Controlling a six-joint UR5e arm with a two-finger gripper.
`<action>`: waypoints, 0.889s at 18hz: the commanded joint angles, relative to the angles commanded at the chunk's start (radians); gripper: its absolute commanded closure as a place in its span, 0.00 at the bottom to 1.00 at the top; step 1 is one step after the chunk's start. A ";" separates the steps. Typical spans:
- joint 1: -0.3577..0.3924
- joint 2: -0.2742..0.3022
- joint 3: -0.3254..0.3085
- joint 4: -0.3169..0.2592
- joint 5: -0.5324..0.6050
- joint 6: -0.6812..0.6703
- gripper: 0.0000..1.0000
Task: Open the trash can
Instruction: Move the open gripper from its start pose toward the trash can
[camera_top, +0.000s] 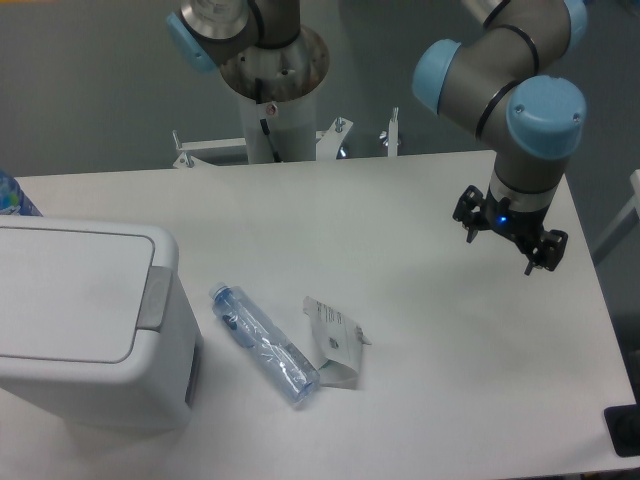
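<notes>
The bin (85, 330) stands shut at the table's (420, 350) left edge. The gripper (508, 243), fingers apart and holding nothing, hangs near the right edge. If the latch (154, 298) is missed, the bin could be pushed away.

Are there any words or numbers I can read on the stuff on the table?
None can be read.
Paper wrapper: plain whitish, no print visible.
Clear bottle: no label text visible.
Trash can: plain white, no writing.
Blue object at the left edge: pattern unreadable.
</notes>
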 joint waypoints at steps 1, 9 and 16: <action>-0.002 0.002 0.000 0.000 0.000 0.000 0.00; -0.003 0.002 0.005 -0.006 -0.021 -0.093 0.00; -0.026 0.000 0.015 0.005 -0.086 -0.322 0.00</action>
